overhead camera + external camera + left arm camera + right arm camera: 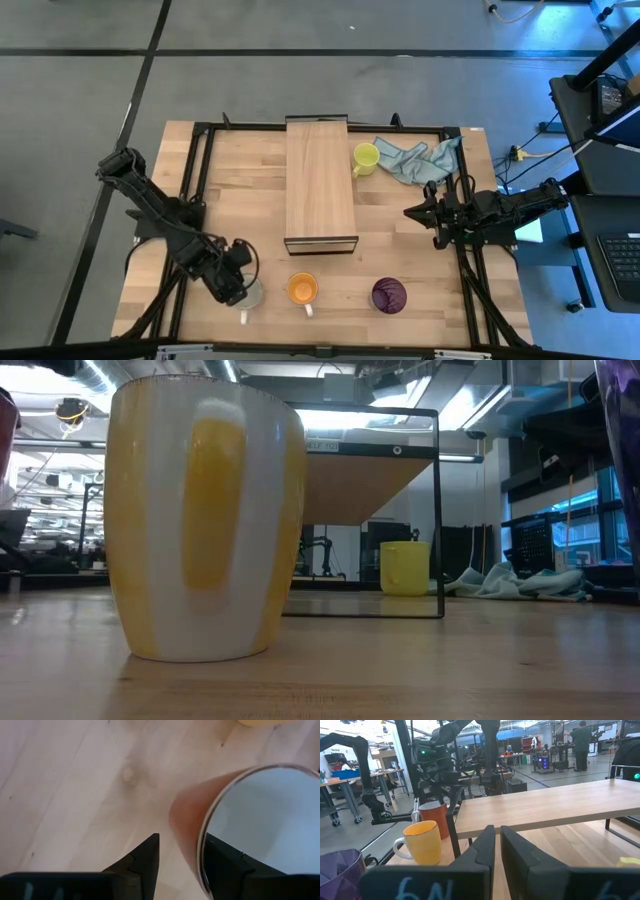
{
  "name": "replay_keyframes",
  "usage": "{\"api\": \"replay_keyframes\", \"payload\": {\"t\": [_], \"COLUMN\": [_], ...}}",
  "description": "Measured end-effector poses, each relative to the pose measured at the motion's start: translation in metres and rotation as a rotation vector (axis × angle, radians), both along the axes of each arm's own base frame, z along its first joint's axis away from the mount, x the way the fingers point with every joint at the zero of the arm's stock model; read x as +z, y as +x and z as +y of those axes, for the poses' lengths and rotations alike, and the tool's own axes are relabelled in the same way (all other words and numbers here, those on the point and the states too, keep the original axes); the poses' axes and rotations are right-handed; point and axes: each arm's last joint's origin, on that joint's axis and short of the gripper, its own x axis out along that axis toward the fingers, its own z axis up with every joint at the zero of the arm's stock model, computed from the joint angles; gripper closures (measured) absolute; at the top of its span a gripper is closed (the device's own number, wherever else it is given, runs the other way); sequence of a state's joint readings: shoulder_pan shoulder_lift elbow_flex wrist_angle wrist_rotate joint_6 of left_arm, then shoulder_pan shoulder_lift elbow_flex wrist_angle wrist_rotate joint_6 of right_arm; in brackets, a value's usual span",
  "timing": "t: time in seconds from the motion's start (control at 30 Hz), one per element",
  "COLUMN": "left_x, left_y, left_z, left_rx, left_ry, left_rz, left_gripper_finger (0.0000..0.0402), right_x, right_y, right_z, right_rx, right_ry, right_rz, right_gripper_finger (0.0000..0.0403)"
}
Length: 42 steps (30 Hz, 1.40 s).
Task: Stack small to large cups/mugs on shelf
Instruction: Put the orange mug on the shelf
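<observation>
At the lower left of the high view, the left gripper (238,287) is straddling the white mug's (252,296) rim with spread fingers.

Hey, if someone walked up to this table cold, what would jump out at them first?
Probably the left gripper down at the table's near edge, one finger inside the white-lined mug and one outside its rim. Beside it in a row stand the orange mug and the dark purple mug. The long shelf lies mid-table, bare, with the yellow mug by the blue-grey cloth behind.
</observation>
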<state>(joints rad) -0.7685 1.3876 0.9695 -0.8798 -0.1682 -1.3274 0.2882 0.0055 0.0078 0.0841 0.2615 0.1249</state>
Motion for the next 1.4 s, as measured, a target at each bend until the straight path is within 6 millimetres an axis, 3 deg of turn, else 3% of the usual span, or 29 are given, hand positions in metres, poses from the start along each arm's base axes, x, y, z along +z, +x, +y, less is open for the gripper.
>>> {"api": "replay_keyframes", "payload": {"t": [0.37, 0.73, 0.93, 1.4], "left_x": [0.001, 0.001, 0.001, 0.008], "left_y": [0.004, 0.010, 0.017, 0.028], "left_z": [0.000, 0.008, 0.017, 0.038], "left_rx": [-0.016, -0.039, -0.047, -0.125], "left_ry": [-0.028, -0.005, 0.017, 0.063], "left_rz": [-0.010, -0.011, -0.018, 0.014], "left_gripper_finger": [0.0275, 0.0387, 0.0374, 0.0387], "right_x": [0.000, 0.000, 0.000, 0.000], "right_y": [0.000, 0.000, 0.000, 0.000], "right_z": [0.000, 0.000, 0.000, 0.000], "right_rx": [0.000, 0.000, 0.000, 0.000], "right_ry": [0.000, 0.000, -0.001, 0.000], "right_rz": [0.000, 0.000, 0.000, 0.000], "right_gripper_finger": [0.0371, 0.0371, 0.0371, 0.0371]}}
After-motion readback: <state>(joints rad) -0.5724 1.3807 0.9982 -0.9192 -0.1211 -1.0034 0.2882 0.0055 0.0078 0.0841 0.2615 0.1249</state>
